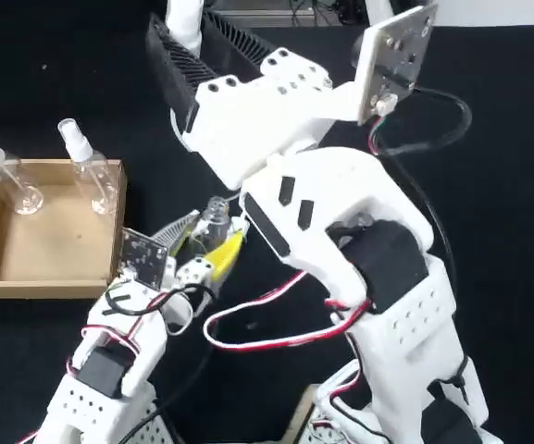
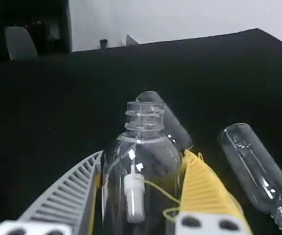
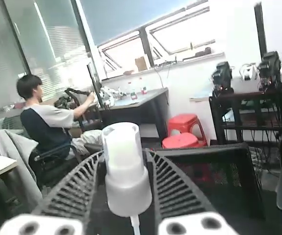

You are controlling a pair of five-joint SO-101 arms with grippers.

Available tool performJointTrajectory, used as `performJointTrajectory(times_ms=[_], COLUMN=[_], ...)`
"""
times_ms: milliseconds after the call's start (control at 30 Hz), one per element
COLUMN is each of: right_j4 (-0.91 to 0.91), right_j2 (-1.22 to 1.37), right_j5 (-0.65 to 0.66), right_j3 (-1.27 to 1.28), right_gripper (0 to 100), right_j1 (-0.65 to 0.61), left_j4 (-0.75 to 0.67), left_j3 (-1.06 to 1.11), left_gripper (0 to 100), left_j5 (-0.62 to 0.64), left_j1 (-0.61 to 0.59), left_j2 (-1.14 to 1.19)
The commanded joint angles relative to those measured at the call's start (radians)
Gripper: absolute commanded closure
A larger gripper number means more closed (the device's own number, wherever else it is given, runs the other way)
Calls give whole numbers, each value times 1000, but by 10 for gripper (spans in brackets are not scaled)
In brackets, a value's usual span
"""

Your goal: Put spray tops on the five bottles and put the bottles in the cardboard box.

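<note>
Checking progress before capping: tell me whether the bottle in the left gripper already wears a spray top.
No: the bottle in the left gripper shows a bare threaded neck, nothing screwed on.

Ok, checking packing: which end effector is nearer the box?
Left. The left end effector holds a bottle beside the box; the right end effector, with a spray top, is farther off.

Uncapped bottle (image 2: 141,161) and white spray top (image 3: 126,169) upright; two capped bottles (image 1: 91,168) in cardboard box (image 1: 44,279)
</note>
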Motion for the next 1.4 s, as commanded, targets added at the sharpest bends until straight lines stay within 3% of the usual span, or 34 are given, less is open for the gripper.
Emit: performJointTrajectory(times_ms=[0, 167, 267, 467, 733, 1033, 1367], right_j4=[-29, -32, -32, -34, -35, -35, -48], right_j2=[-58, -91, -93, -96, -91, -93, -91], right_j5=[2, 2, 2, 2, 3, 3, 3], right_j3=[12, 41, 41, 35, -2, -62, -54], right_gripper=[987, 987, 987, 987, 987, 987, 987], right_j1=[-11, -11, -11, -11, -9, -11, -11], left_j4=[-97, -161, -207, -414, -428, -621, -608], left_j3=[24, 24, 21, 24, 24, 24, 24], left_gripper=[970, 970, 970, 970, 970, 970, 970], left_j5=[3, 11, 12, 12, 6, 6, 8], left_j1=[-54, -289, -340, -231, -136, -24, 16], left_j2=[-17, -17, -20, -18, -20, -17, -17])
